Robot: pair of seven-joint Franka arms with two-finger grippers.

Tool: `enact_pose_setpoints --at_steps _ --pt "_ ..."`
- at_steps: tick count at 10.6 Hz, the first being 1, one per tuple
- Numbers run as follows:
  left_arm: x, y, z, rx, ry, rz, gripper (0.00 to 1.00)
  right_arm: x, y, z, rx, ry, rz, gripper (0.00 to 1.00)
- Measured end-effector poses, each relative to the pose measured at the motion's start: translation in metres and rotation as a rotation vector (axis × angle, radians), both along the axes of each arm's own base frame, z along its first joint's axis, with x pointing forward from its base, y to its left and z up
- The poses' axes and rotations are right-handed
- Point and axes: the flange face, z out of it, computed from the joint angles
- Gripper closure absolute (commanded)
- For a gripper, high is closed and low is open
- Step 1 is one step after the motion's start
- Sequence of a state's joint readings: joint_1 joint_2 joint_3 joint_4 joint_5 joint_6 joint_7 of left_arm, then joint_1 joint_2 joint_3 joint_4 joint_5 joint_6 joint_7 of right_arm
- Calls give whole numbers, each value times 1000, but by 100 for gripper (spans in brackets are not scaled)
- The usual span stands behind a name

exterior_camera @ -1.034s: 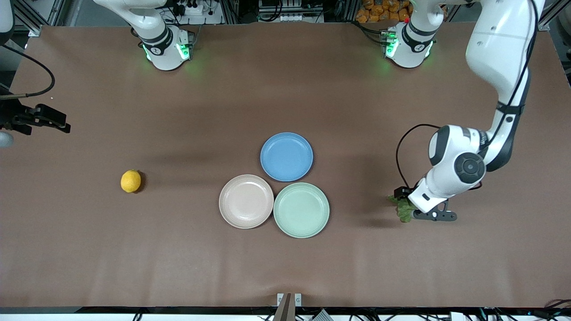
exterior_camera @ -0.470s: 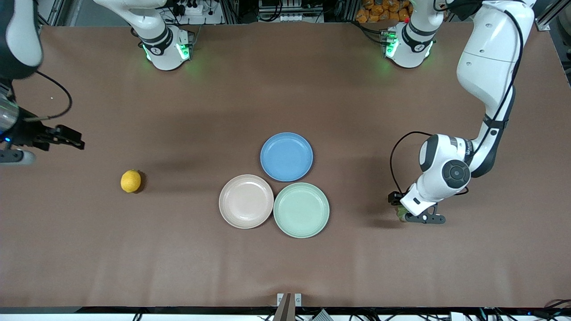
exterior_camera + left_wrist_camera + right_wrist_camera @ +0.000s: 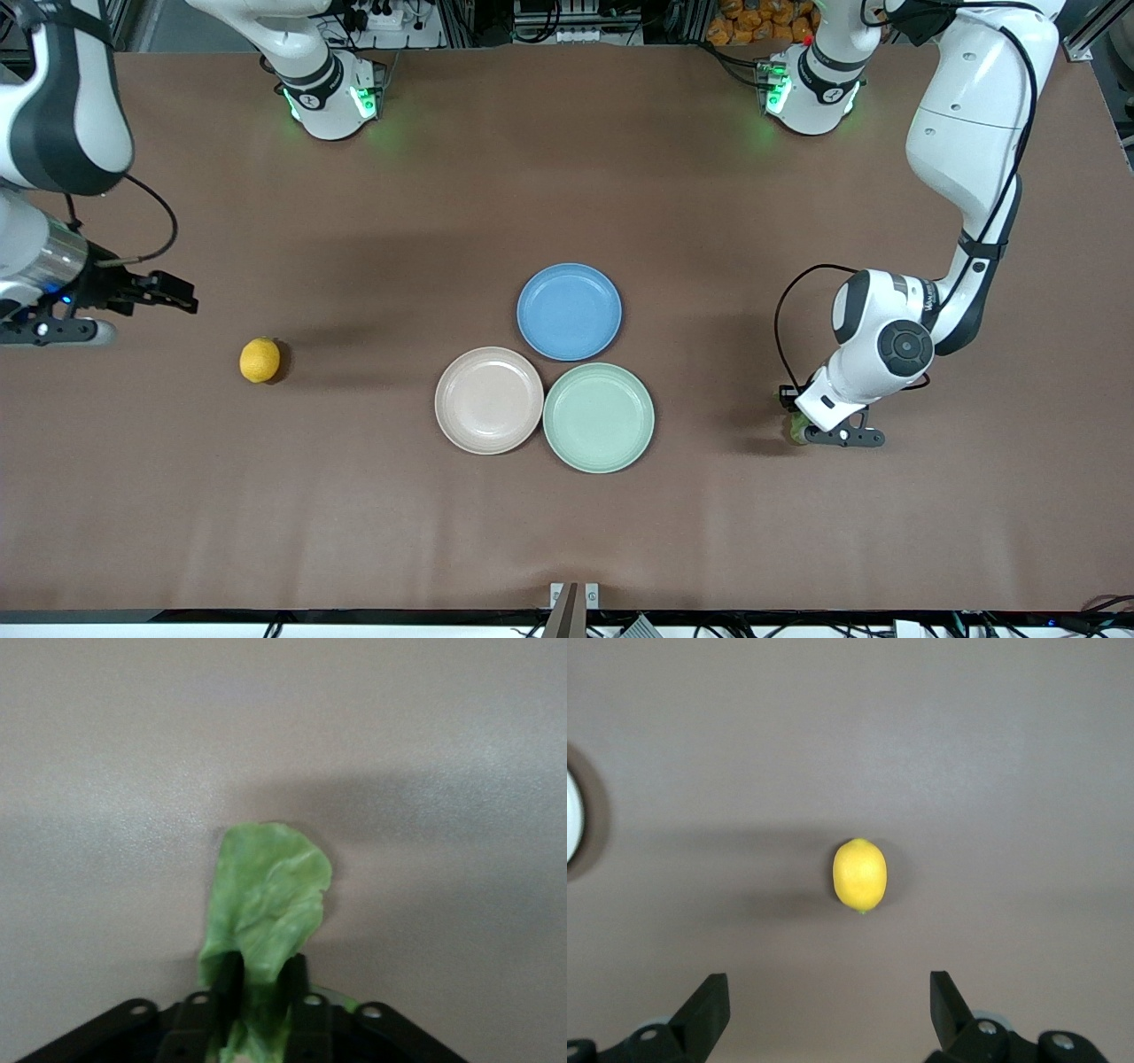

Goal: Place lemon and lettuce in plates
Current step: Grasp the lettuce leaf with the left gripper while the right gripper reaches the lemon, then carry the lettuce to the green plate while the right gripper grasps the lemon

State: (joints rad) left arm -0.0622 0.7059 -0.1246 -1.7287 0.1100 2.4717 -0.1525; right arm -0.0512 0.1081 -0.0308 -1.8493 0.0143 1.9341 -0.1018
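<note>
The lemon (image 3: 260,360) lies on the brown table toward the right arm's end; it also shows in the right wrist view (image 3: 859,874). My right gripper (image 3: 182,301) is open and empty, over the table beside the lemon, with its fingers (image 3: 709,1014) spread wide. My left gripper (image 3: 797,418) is low at the table toward the left arm's end, shut on the lettuce (image 3: 270,895), whose leaf sticks out past the fingers (image 3: 294,979). A little green (image 3: 798,432) shows under the hand. The pink-beige plate (image 3: 488,400) and the mint plate (image 3: 599,416) sit side by side mid-table, both empty.
A blue plate (image 3: 569,311) sits just farther from the front camera than the two pale plates, touching them, and is empty. A pale plate rim (image 3: 572,819) shows at the edge of the right wrist view.
My right arm has swung in toward the lemon. My left hand has shifted slightly toward the plates and settled over the lettuce, which is now mostly hidden under it.
</note>
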Motion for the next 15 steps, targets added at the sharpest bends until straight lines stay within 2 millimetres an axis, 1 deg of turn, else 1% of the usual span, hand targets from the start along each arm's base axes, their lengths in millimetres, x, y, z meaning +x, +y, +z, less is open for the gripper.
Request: enact_pose_setpoints --at_steps 3,4,5,6,7,8,9,10,13,14,15 --pt "5 2 5 -1 -14 3 100 -3 2 -65 -4 -39 2 0" --pt "8 2 11 -2 -25 5 100 -4 2 -82 -5 -33 4 0" --pt "12 2 19 -5 -41 7 100 -3 2 -94 -5 -33 5 0" --pt "14 -2 32 -9 -61 13 100 -1 1 -107 -7 -44 6 0" --pt "16 -10 49 -14 -85 17 100 2 1 -123 -10 -58 18 0" --pt "16 -23 67 -22 -110 23 100 3 0 -142 -12 -66 32 0" --pt "13 -43 83 -35 -129 30 100 2 -2 -161 -14 -64 43 0" --pt "7 -69 93 -50 -139 42 100 1 -4 -177 -14 -57 45 0" --pt "-17 -165 114 -103 -161 95 100 1 -12 -216 -17 -48 40 0" --pt "-26 -193 120 -119 -167 105 100 0 -14 -227 -17 -41 36 0" --pt "-36 -218 121 -131 -165 112 100 -1 -16 -236 -17 -35 34 0"
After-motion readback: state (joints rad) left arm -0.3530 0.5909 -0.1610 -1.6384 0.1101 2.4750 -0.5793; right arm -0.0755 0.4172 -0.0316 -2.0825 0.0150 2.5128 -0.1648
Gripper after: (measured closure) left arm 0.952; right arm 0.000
